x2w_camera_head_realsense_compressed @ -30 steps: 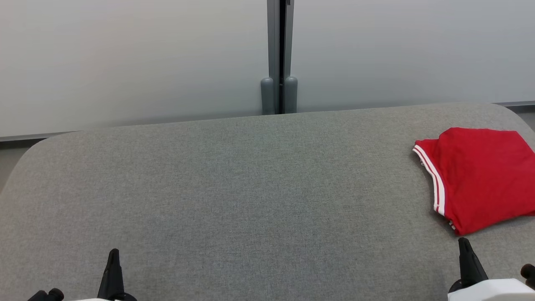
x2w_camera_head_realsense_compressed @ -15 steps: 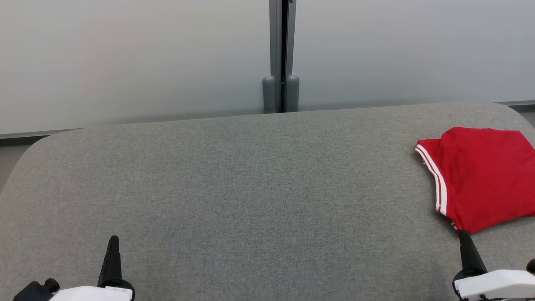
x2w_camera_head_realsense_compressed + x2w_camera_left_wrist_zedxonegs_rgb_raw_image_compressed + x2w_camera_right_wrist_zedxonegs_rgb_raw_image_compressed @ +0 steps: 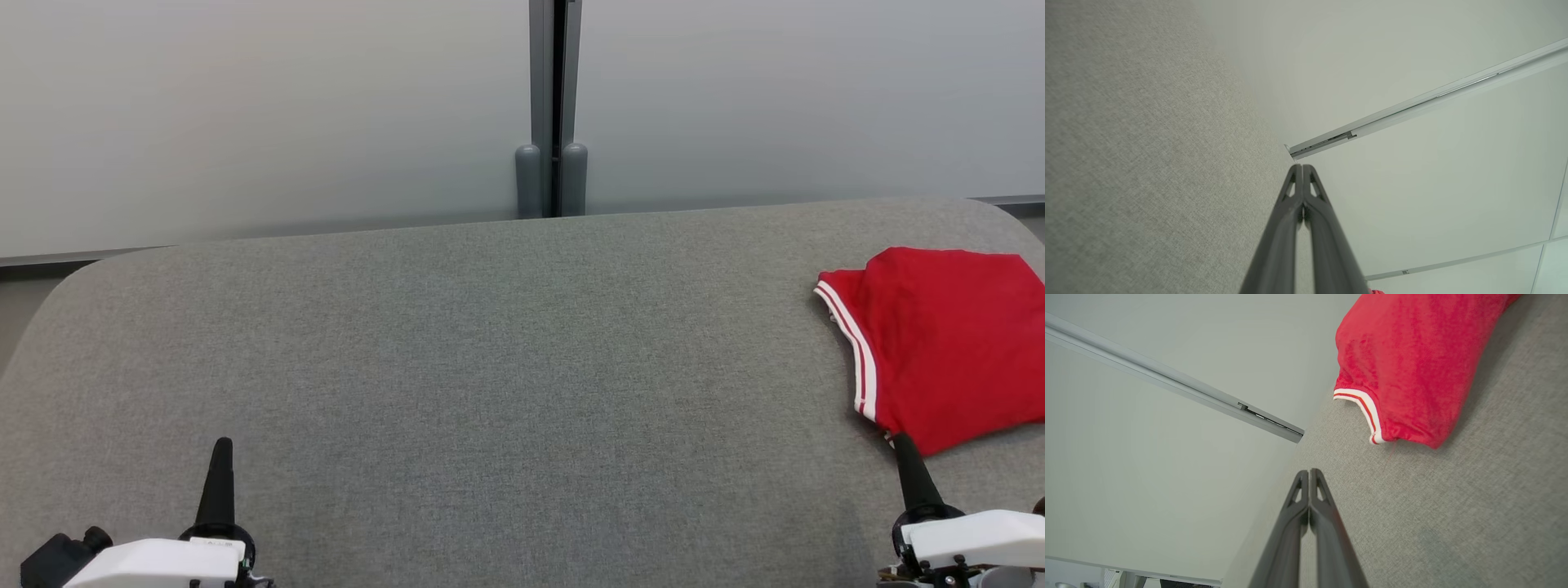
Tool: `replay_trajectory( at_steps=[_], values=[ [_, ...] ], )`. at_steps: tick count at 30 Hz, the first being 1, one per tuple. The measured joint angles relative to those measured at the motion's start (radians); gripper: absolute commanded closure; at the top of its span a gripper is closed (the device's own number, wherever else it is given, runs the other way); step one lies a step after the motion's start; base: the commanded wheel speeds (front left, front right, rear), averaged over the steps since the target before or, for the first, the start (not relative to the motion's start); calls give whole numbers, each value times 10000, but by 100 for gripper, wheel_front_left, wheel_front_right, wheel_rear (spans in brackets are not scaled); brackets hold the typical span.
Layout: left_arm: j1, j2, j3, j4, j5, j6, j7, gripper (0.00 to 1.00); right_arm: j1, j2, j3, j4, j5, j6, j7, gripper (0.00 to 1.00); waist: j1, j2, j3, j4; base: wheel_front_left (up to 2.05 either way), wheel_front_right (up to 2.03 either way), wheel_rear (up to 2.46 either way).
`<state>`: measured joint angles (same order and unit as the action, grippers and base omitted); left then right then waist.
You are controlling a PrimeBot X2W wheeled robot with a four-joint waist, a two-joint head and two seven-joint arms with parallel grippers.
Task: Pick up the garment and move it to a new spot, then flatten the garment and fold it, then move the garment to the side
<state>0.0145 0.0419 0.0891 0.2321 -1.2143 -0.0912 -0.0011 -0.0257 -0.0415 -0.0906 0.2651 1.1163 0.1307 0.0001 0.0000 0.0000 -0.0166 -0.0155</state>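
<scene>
While both arms sit low at the near edge of the grey tabletop (image 3: 490, 367), the red garment (image 3: 939, 343) lies folded at the tabletop's right end, partly cut off by the head view's border. Its white-and-red striped trim (image 3: 853, 343) runs along the side that faces the tabletop's middle.

The left pincer (image 3: 221, 449) points toward the tabletop's far edge from the near left part, well apart from the garment. In the left wrist view this pincer (image 3: 1302, 167) has its two dark fingers pressed together with nothing between them, over bare tabletop (image 3: 1147, 163).

The right pincer (image 3: 902, 445) is at the near right part of the tabletop, its tip just at the garment's near corner in the head view. In the right wrist view the right pincer (image 3: 1309, 471) is also closed and empty, and a strip of tabletop (image 3: 1474, 506) separates its tip from the garment (image 3: 1412, 363). Neither pincer touches the tabletop.

Beyond the tabletop's far edge stand pale wall panels joined by a grey post (image 3: 551, 106).
</scene>
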Motion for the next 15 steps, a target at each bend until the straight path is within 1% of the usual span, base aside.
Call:
replay_trajectory(
  at_steps=[15],
  values=[
    [-358, 19, 73, 44, -1229, -132, 355, 100, -258, -17, -65, -56, 1534, 0, 349, 100, 0, 0, 53, 41, 0, 0, 0]
  ],
)
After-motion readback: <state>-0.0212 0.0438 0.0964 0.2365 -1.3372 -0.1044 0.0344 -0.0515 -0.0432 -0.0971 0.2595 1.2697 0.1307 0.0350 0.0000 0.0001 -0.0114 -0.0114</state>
